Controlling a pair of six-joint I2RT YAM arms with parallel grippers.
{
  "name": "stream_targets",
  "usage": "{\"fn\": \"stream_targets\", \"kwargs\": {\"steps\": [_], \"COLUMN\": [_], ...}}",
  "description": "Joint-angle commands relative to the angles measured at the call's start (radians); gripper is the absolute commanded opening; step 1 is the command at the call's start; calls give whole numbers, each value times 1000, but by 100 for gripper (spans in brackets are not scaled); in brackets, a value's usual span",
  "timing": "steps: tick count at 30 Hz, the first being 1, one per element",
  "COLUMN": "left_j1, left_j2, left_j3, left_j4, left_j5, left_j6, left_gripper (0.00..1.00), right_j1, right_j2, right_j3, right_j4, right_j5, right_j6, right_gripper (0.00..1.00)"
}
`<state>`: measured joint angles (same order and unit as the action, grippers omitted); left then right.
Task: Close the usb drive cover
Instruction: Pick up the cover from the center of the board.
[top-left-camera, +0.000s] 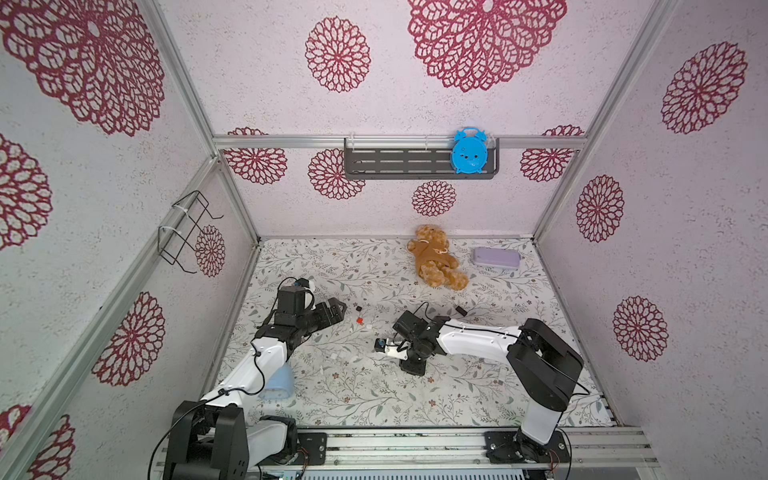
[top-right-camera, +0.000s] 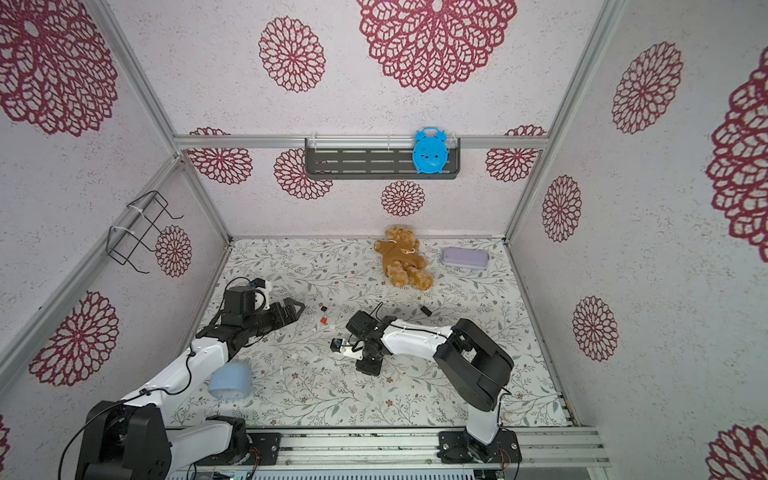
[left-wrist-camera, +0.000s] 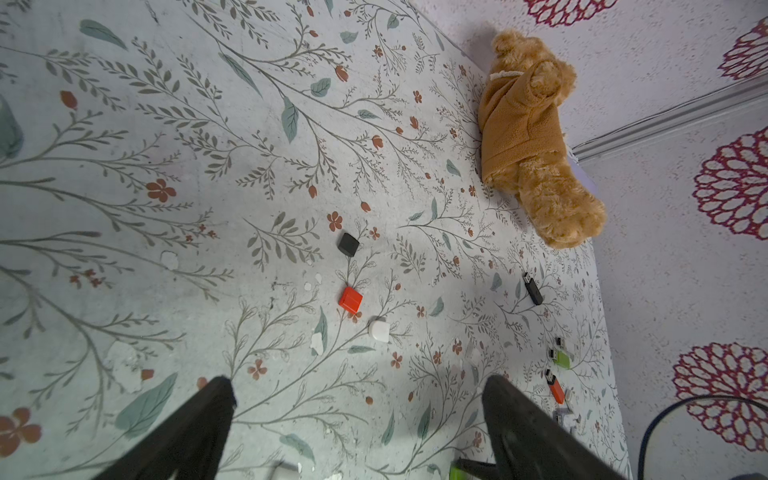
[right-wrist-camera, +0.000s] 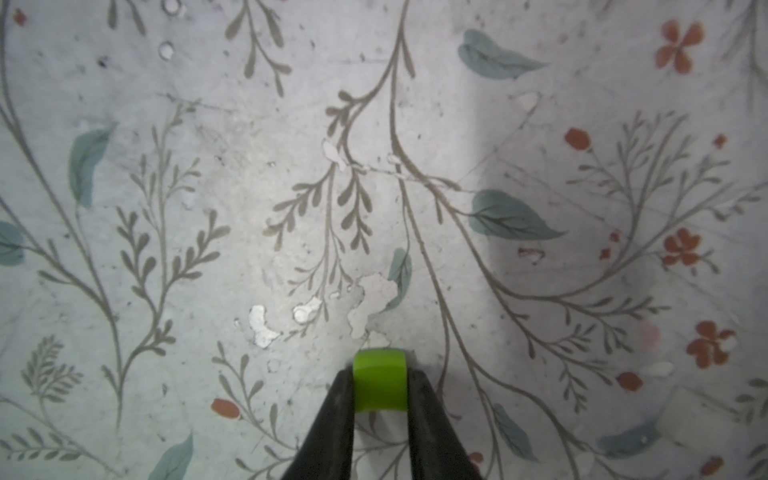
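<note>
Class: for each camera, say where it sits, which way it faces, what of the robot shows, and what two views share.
Top views: high above the front, looking down on the floral table; both arms show.
Left wrist: looks low across the table toward the teddy bear; open left gripper shows.
Right wrist: looks straight down, close; right gripper shut on a green cap.
Shared: teddy bear and red cap, top and left wrist.

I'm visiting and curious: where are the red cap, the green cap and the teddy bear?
red cap (left-wrist-camera: 350, 299): left wrist view, centre of its top face.
green cap (right-wrist-camera: 379, 380): right wrist view, middle of its visible face.
teddy bear (top-left-camera: 434, 254): in a top view, on its torso.
</note>
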<state>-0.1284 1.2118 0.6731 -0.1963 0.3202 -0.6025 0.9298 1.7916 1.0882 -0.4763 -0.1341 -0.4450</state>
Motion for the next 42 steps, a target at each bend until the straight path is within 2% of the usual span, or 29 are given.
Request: {"fn": "stream_targets", "kwargs": {"steps": [1, 6, 13, 17, 23, 30, 35, 42], "left_j1": [-8, -8, -12, -41, -133, -214, -251, -293], "left_j2": [6, 9, 45, 88, 189, 270, 316, 355], "left_j3": [0, 0, -7, -3, 54, 100, 137, 167], "left_j4": [9, 24, 119, 224, 318, 405, 383, 395], "left_j5": [-6, 42, 272, 428, 569, 612, 590, 573], "left_j6": [17, 14, -20, -55, -82, -129, -115, -117], "left_gripper": [97, 97, 100, 94, 84, 74, 67, 62], "right_j1": [-4, -4, -25, -63, -119, -122, -122, -120], "right_j2": [12, -40, -244, -335, -406, -438, -442, -445], "right_j3": [0, -18, -97, -129, -146, -142, -143, -148], "right_j4": [-43, 23, 202, 252, 293, 325, 360, 399], "right_j5": [13, 27, 85, 84, 56, 40, 22, 15], "right_j6": [6, 19, 8, -9, -32, -41, -22, 2], "right_gripper": [21, 19, 17, 17, 17, 17, 17, 17]}}
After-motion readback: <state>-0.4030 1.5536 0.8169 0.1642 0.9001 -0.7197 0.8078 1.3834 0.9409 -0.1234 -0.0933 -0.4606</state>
